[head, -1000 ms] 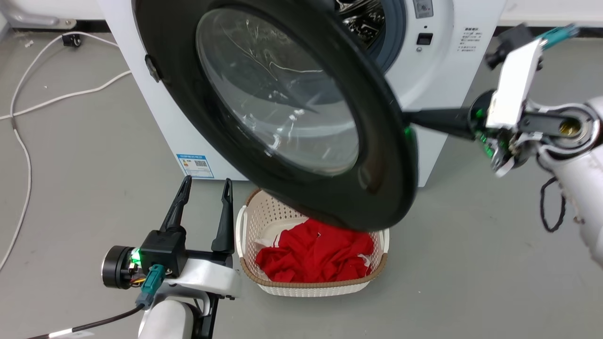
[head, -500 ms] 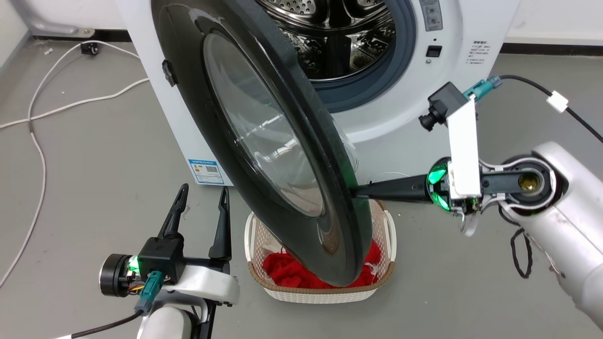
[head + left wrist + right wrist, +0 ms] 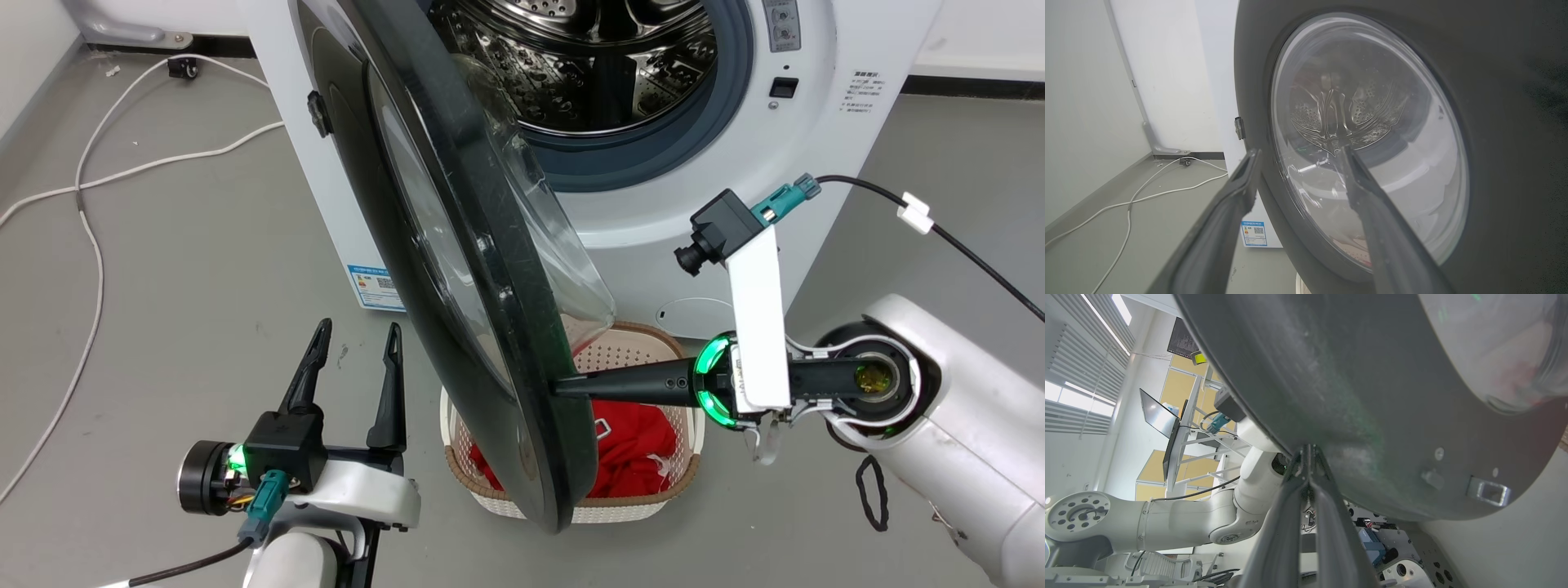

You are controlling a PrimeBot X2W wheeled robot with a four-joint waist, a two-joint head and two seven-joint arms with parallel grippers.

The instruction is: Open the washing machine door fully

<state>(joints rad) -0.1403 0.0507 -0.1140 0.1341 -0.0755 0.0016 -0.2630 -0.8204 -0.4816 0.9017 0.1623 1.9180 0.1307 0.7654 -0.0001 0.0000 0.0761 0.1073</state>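
Washing machine door (image 3: pixel 465 269) edge-on, axis 11 to 5 o'clock; right pincer (image 3: pixel 562 387) closed against rim, left pincer (image 3: pixel 359 327) spread, empty; latch (image 3: pixel 1488 492) in right wrist view.

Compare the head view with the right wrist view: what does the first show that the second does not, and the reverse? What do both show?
Head view: the steel drum, the left gripper with its fingers open, and the laundry basket with red cloth.
Right wrist view: a monitor in the room behind.
Both: the black washing machine door, its metal latch and the right gripper, fingers shut, tips at the door's edge.
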